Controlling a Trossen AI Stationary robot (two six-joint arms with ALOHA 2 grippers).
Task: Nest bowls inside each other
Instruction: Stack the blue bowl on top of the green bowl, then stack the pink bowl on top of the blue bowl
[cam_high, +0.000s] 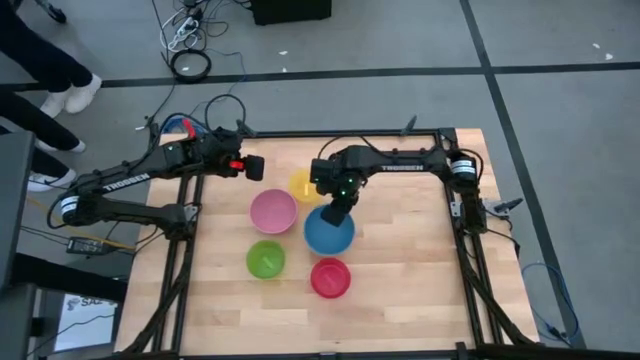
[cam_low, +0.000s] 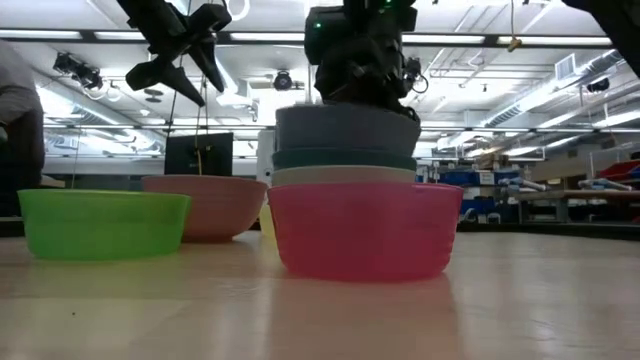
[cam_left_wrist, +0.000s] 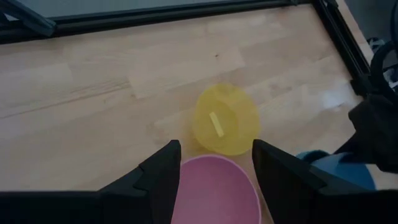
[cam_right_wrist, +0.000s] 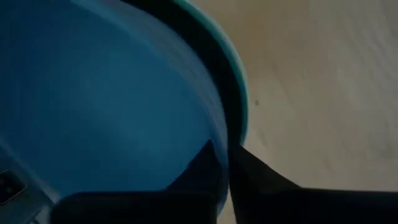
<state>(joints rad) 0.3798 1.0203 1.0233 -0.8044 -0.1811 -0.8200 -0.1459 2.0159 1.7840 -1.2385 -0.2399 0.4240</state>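
Seven bowls sit on the wooden surface (cam_high: 400, 290), and three of them are stacked: the blue bowl (cam_high: 329, 232) sits in the teal bowl (cam_low: 345, 158), which sits in the white bowl (cam_low: 345, 175). Just behind that stack is the yellow bowl (cam_high: 304, 186), to its left the pink bowl (cam_high: 272, 211). Nearer the front edge lie the lime green bowl (cam_high: 265, 259) and the red bowl (cam_high: 330, 277), the red one blocking most of the stack in the low view. The right gripper (cam_right_wrist: 225, 163) reaches down from the far side, its dark fingers nipping the blue bowl's rim, one inside and one outside. The left gripper (cam_left_wrist: 216, 163) hovers above the pink bowl, fingers half open, holding nothing. A black frame (cam_high: 470, 250) borders the surface, with cables (cam_high: 190, 40) on the floor beyond.
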